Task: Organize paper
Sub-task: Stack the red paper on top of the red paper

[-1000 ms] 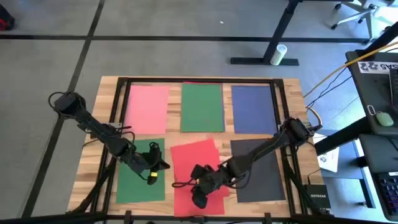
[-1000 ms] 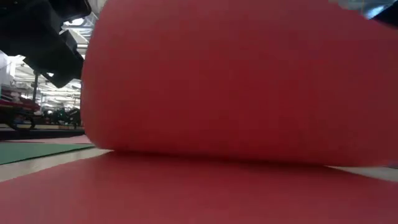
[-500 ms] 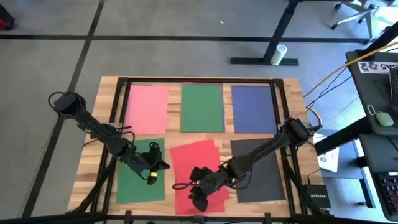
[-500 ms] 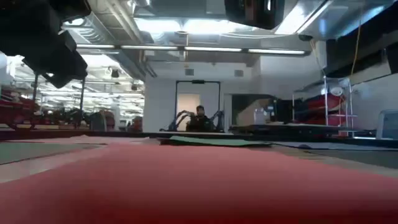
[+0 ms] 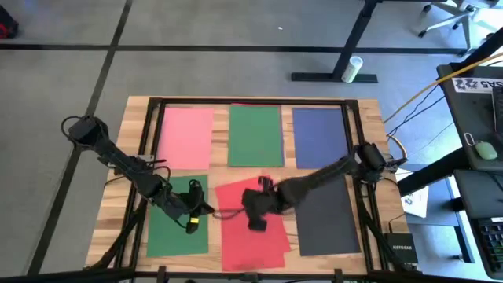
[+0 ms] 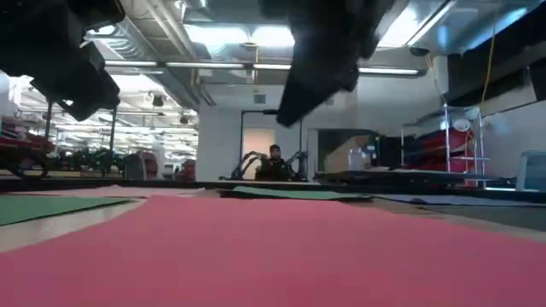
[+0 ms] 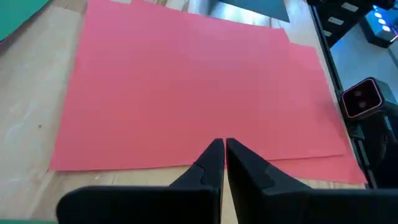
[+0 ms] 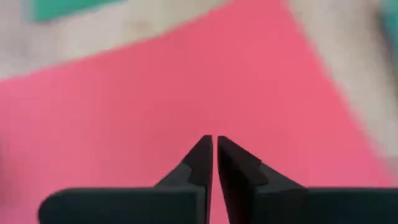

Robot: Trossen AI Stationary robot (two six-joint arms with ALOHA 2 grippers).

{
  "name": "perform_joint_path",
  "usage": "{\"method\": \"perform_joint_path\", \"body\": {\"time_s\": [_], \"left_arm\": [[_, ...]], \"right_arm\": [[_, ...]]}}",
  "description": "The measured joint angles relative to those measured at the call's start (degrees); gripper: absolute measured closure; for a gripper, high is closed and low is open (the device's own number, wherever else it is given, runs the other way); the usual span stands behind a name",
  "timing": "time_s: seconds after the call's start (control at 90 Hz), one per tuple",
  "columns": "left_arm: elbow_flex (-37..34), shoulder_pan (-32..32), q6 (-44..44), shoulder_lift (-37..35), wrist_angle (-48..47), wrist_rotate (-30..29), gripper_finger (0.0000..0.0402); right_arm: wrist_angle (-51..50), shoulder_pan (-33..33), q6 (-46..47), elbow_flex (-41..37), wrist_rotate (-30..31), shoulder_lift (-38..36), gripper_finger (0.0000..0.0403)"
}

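Right pincer (image 5: 258, 211) closed over flat matte red sheets (image 5: 250, 236) (rectangular).

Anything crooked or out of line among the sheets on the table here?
Yes. The red paper in the near middle is two overlapping sheets, rotated and offset from each other, unlike the squarely laid pink sheet, green sheet and navy sheet. The right gripper, shut and empty, hovers over it; the left gripper waits over the near green sheet.
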Motion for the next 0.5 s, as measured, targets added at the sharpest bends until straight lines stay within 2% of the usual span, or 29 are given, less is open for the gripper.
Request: {"method": "perform_joint_path", "body": {"time_s": [0.2, 0.5], "left_arm": [[0.0, 0.0, -0.3, 0.0, 0.0, 0.0, 0.0402], [0.0, 0.0, -0.3, 0.0, -0.1, 0.0, 0.0402]], "right_arm": [[-2.5, -7.0, -14.4, -1.2, -0.7, 0.1, 0.0401], [-2.0, -13.2, -23.3, -4.9, -3.1, 0.1, 0.0402]]}}
